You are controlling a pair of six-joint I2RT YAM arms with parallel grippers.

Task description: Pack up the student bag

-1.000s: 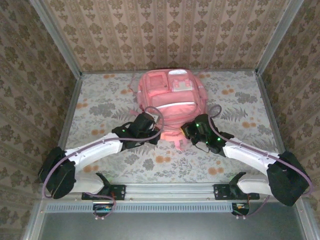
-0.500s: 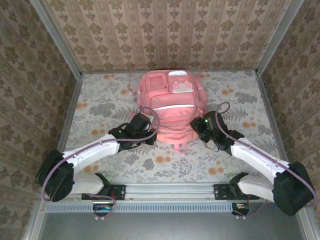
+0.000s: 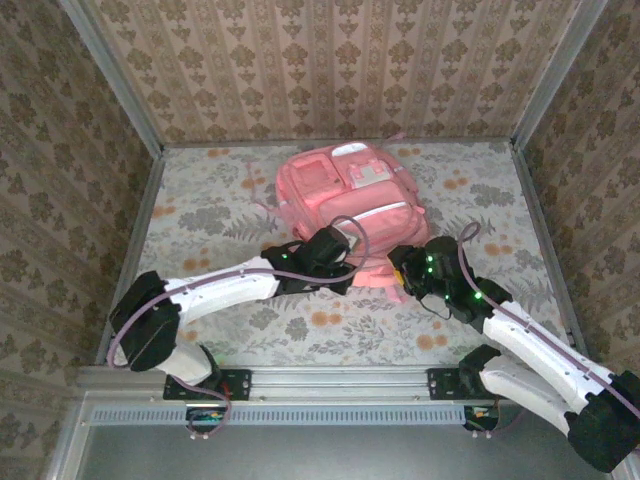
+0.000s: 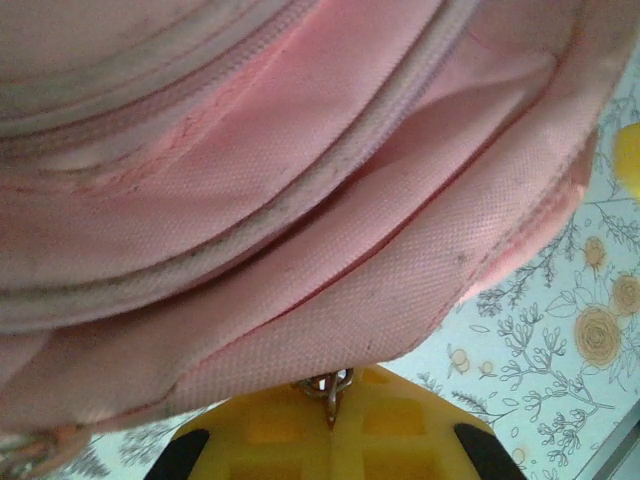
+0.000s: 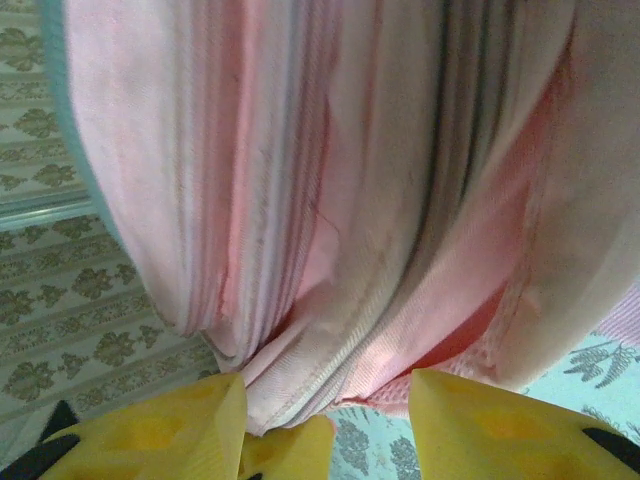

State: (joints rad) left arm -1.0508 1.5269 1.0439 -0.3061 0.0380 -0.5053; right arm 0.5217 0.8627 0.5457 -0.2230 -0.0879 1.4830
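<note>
Print on the student bag [image 3: 345, 195] cannot be made out; its grey-white patch [image 3: 365, 175] is too small to read. The bag lies on the floral table [image 3: 200, 215] toward 12 o'clock, its far end skewed toward 11 o'clock where a second ago it sat square. At its near hem the left gripper [image 4: 330, 402] is pinched tight on a metal zip pull [image 4: 326, 383], that arm having swung across toward 3 o'clock. At the bag's 5 o'clock corner the right gripper [image 5: 325, 405], clamped a second ago, now stands part-spread with pink fabric hanging loose between its fingers.
</note>
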